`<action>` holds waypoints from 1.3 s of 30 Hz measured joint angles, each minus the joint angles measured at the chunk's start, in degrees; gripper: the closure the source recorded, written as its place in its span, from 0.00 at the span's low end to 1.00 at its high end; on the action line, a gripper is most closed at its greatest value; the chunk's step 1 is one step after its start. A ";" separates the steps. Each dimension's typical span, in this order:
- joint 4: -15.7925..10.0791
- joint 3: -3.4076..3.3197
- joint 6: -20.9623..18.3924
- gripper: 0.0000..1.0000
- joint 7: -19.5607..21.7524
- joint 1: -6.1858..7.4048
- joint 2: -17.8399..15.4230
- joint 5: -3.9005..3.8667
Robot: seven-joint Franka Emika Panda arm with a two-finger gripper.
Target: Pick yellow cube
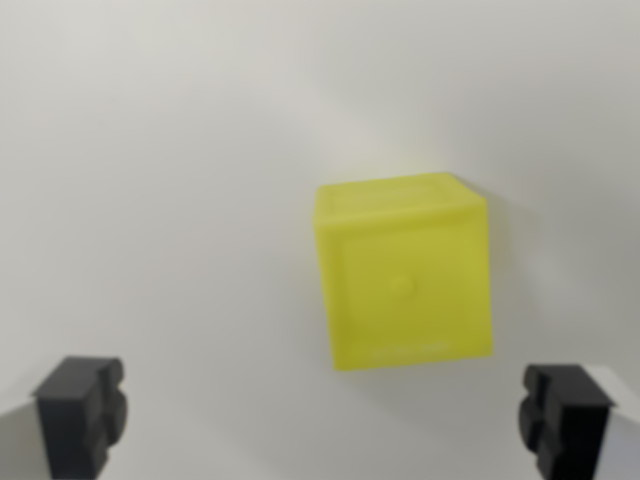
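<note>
At the wrist view's left, low in the corner, sits 1 black fingertip of the hand, blocky and slightly blurred. It touches nothing. Past it stretches the plain white tabletop, bare and evenly lit, with soft shadow toward the upper right.

Right of the middle rests the yellow cube on the tabletop. It is seen a little turned, so 1 large face with a small round dimple at its middle looks toward the camera, and a narrower top face shows above it. A faint shadow falls along its right edge. The cube lies above the gap between the 2 fingertips, nearer the right one, apart from both.

At the wrist view's right, low in the corner, is the second black fingertip. The hand stands spread wide and holds nothing.
</note>
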 joint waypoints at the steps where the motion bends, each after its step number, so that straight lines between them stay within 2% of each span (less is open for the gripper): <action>1: 0.20 0.00 0.20 0.00 -0.64 -0.12 0.38 0.04; 18: 3.78 -0.01 2.98 0.00 -10.96 -2.01 6.61 0.63; 39: 5.86 -0.04 6.98 0.00 -11.77 -2.00 12.68 1.08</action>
